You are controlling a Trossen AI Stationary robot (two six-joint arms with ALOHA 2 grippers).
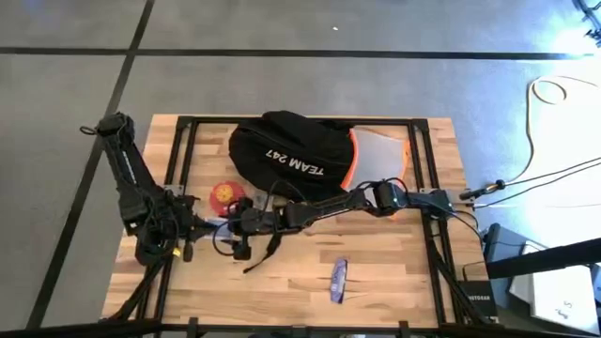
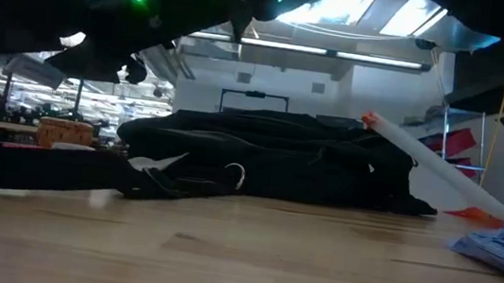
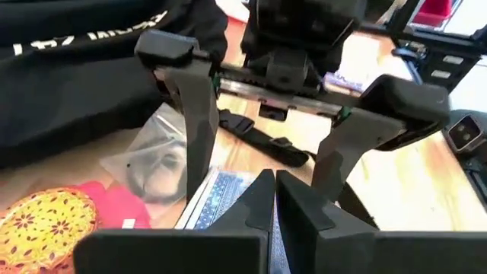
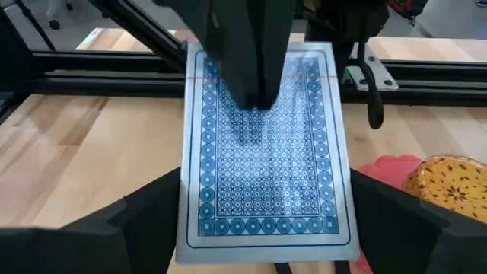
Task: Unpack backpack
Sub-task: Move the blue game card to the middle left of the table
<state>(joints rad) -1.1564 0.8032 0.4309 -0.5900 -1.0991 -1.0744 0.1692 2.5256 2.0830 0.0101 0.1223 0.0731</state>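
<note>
Black fabric fills the far middle of the counter (image 1: 394,282) in the high view: the backpack (image 1: 291,155) lies flat with its white lettering up. A red and yellow pouch (image 1: 225,194) sits just beside its near edge, and a blue packet (image 1: 338,280) lies well apart toward the front. In front of the bag, the left pincer (image 1: 202,227) and right pincer (image 1: 246,225) meet nose to nose. The low view shows the backpack slumped across the far side, the blue packet at the near right, and only dark arm shapes overhead. In the left wrist view, the left pincer is closed narrow over a blue-patterned card pack (image 3: 221,199). The right pincer faces it with fingers spread wide, and a clear bag (image 3: 156,164) lies next to the pouch. In the right wrist view, the card pack lies between the right arm's spread fingers, held at its sides, with the left pincer's closed tips over its face. This looks like a handover of one unpacked item. Next, the right arm needs to keep hold of the pack while the left backs straight off.
</note>
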